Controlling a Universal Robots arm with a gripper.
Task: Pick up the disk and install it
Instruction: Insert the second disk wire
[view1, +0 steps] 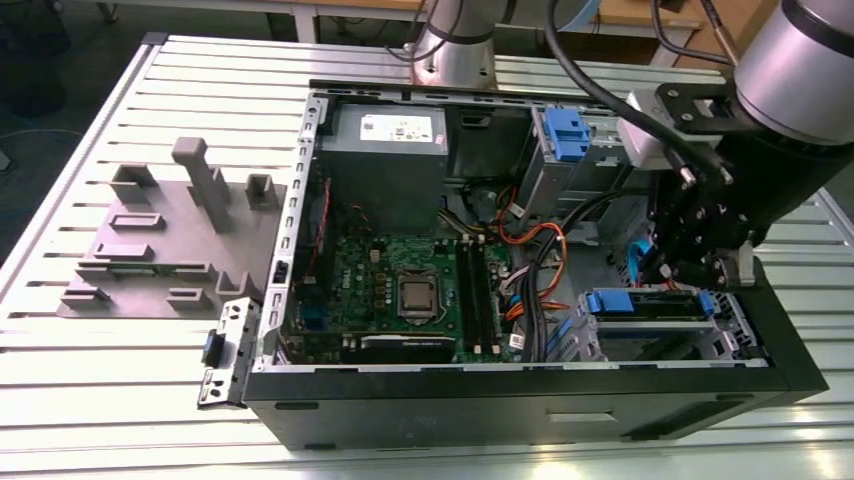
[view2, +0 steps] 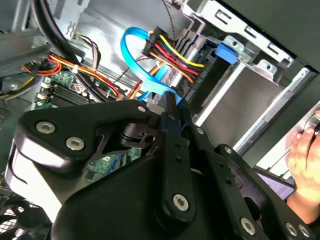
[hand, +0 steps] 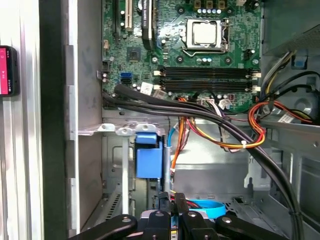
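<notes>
The disk lies in the drive cage at the near corner of the open computer case, on the exterior view's right. Its blue carrier edge faces the motherboard, and its silver body shows through the cage. In the first wrist view the blue carrier end sits under the cage's metal lip. My gripper hangs just above the cage with its black fingers nearly closed and a small gap between them. Their tips are close to a looped blue data cable and a plug of coloured power wires. My gripper holds what is most likely the blue data cable.
The motherboard fills the case floor, and black and orange cables cross between it and the cage. A second blue bracket sits in the upper bay. A grey fixture plate lies on the slatted table. A person's hand rests beside the case.
</notes>
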